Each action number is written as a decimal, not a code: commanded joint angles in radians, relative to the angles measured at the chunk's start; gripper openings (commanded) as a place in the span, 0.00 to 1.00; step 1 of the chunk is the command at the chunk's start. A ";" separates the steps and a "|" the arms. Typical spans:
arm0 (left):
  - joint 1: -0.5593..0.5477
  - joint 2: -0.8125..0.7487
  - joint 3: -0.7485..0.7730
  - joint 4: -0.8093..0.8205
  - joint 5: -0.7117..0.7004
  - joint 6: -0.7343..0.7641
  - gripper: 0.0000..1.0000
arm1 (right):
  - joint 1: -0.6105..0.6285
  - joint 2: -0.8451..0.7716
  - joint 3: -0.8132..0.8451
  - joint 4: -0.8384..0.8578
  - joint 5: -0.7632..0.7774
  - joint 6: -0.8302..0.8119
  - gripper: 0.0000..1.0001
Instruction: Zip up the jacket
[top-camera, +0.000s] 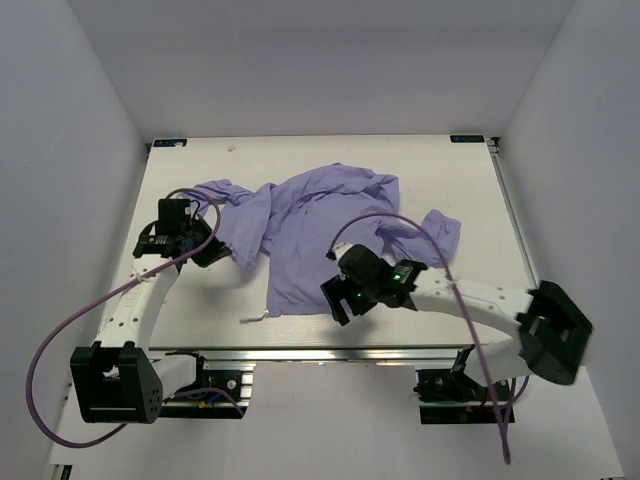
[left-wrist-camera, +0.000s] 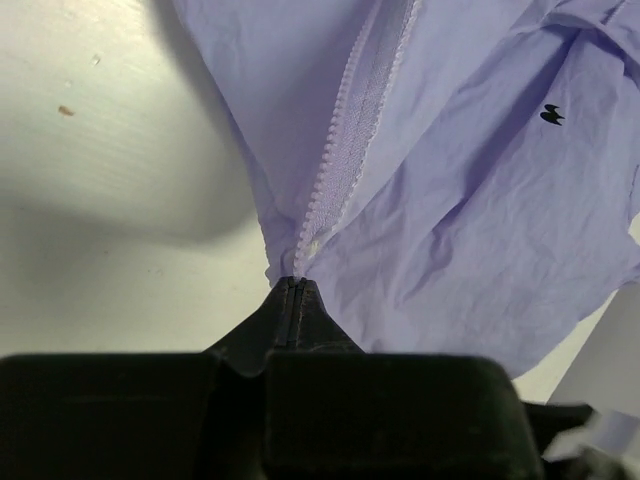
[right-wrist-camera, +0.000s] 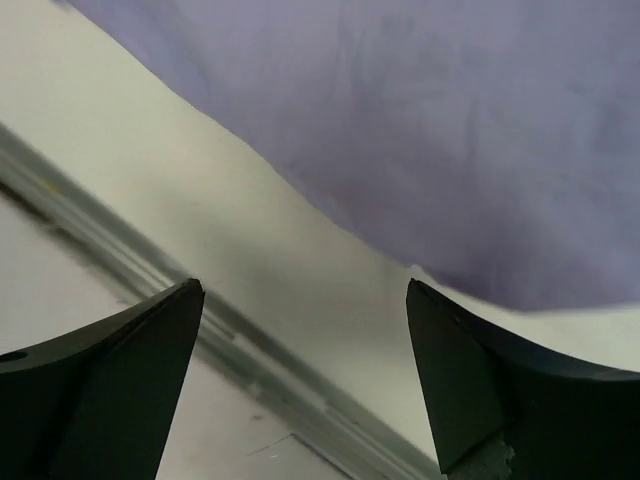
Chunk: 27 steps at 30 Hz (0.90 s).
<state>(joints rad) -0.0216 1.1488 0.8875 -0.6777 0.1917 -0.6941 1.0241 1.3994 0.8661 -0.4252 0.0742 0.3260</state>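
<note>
The lavender jacket lies wrinkled across the middle of the table. My left gripper is at its left edge, shut on the jacket fabric at the end of the zipper; the left wrist view shows the closed tips pinching the cloth where the white zipper teeth end. My right gripper hovers at the jacket's near hem, open and empty; in the right wrist view its fingers stand wide apart above bare table, with the jacket just beyond them.
The table's near edge with a metal rail runs just under my right gripper. A purple cable loops over the jacket from the right arm. White walls enclose the table on three sides.
</note>
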 joint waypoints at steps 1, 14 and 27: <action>-0.003 -0.052 -0.031 -0.020 -0.024 0.013 0.00 | -0.002 -0.228 -0.004 0.120 -0.066 0.058 0.89; -0.005 -0.029 0.017 -0.132 -0.115 0.076 0.00 | -0.010 -0.116 -0.010 0.227 -0.083 0.186 0.89; -0.564 0.098 0.082 -0.270 -0.385 0.010 0.00 | -0.331 0.085 -0.070 0.279 -0.162 0.265 0.89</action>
<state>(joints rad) -0.4801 1.2133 0.9619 -0.8970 -0.1154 -0.6476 0.7193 1.4818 0.8040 -0.1734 -0.1024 0.5819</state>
